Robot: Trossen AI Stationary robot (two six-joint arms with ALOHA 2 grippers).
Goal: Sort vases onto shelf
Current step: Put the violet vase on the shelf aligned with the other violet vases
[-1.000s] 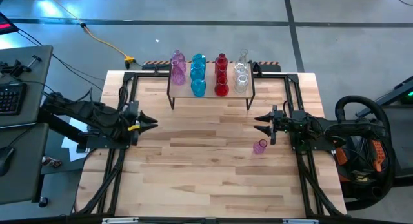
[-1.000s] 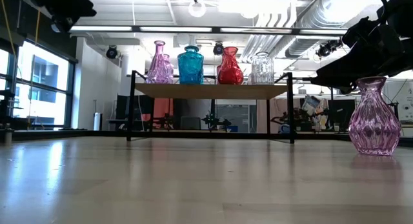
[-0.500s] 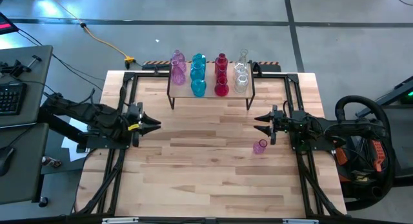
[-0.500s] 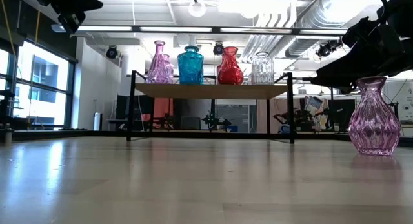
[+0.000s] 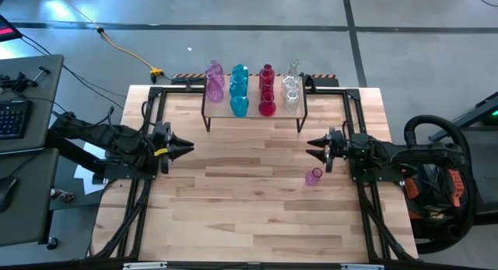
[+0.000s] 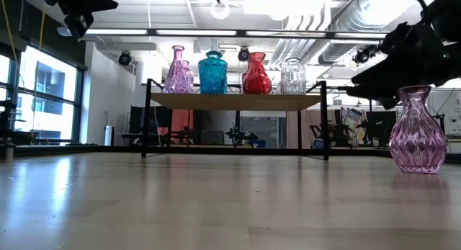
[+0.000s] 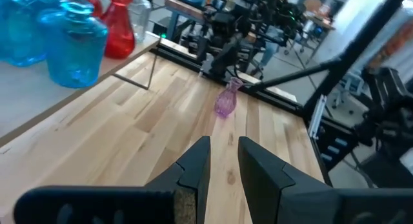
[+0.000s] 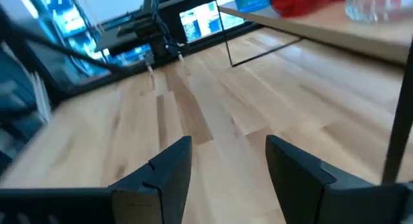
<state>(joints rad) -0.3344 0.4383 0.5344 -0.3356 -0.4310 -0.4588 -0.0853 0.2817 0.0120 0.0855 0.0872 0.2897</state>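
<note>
High view: shelf [image 5: 254, 113] holds vases [image 5: 240, 89].

One camera is looking straight down; another is looking level across the table [image 6: 216, 207], both showing the shelf [image 5: 254, 113].

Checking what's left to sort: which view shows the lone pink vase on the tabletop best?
The low view: the pink vase stands upright, large and unobstructed. The high view shows it tiny near the right gripper; the left wrist view shows it distant; the right wrist view misses it.
</note>
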